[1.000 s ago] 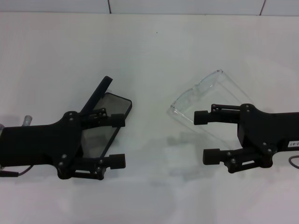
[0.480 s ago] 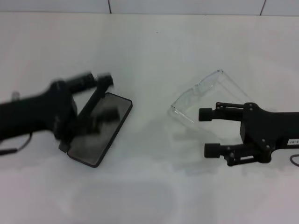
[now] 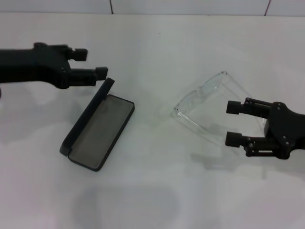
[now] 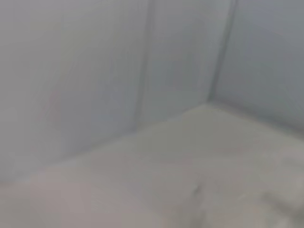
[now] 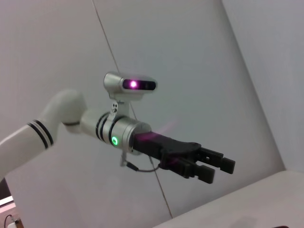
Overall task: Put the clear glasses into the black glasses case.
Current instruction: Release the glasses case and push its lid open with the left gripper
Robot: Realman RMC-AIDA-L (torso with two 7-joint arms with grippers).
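The right gripper (image 3: pixel 232 123) sits nearest, fingers spread wide, above the right end of the glasses (image 3: pixel 209 106) on the table (image 3: pixel 157 191). Clear plastic is slippery and hard to judge, so a pinch may skate off or flex a temple arm. The case (image 3: pixel 97 129) lies open, well apart, its lid upright. Farthest back, the left gripper (image 3: pixel 93 62) hangs above it, fingers seemingly apart; it could clip that lid.

A plain white table (image 3: pixel 157 43) fills the view; a pale tiled wall (image 3: pixel 190 5) rises along the table's far edge.
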